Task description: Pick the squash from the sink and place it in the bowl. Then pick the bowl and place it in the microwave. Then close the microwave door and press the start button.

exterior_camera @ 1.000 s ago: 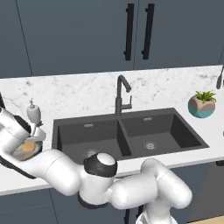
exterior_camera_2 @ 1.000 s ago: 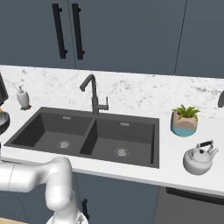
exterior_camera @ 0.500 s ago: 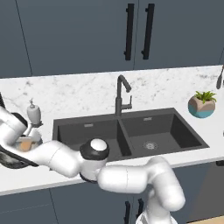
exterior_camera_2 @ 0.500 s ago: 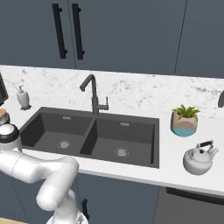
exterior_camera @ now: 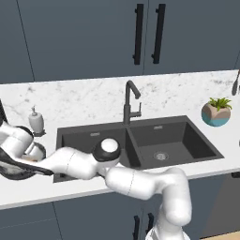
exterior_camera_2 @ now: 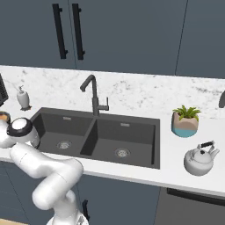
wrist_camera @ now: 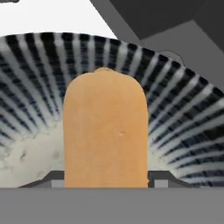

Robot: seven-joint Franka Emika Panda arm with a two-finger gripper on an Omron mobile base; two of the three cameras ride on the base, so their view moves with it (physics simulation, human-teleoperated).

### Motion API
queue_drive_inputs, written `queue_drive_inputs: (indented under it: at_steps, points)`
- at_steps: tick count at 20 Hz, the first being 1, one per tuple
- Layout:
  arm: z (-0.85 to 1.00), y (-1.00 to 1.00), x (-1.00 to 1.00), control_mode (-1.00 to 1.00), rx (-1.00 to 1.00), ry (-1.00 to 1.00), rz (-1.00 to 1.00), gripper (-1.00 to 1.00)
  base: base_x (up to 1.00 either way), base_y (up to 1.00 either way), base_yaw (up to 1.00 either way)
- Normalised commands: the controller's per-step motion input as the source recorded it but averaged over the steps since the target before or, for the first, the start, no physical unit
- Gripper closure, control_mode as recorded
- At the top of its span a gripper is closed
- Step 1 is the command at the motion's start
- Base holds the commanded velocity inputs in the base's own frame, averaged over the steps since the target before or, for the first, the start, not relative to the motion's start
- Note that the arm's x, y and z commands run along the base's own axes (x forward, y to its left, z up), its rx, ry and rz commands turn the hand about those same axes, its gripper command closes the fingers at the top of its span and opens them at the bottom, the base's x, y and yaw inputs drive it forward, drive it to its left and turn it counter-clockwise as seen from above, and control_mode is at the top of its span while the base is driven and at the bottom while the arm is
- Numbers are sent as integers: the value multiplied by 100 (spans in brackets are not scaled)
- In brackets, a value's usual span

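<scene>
hand view - claw flanks squash above bowl

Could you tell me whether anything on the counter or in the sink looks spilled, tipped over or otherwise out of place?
Nothing stands out. The squash sits between the gripper fingertips over the bowl; the potted plant, kettle and soap dispenser stand upright, and the sink shows no spill.

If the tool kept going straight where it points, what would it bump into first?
The squash sits right between the tool's fingers, so that comes first. Just behind it is the pale inside of the bowl, which the squash would probably reach next.
</scene>
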Motion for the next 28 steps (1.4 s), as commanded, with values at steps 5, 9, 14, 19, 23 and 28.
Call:
queue_drive_inputs:
  at_steps: [5,9,14,19,23,28]
  points:
    - [21,-31,-19,-100,16,1,-37,-100,0,0,0]
    - [16,-38,-89,-100,28,0,-50,-100,0,0,0]
    - [16,-16,-85,-100,8,-17,-43,-100,0,0,0]
    - [19,-42,-54,-100,0,-19,-48,-100,0,0,0]
    - [17,-71,-72,-100,7,-11,-45,-100,0,0,0]
    - [8,-77,-82,-100,12,-8,-37,-100,0,0,0]
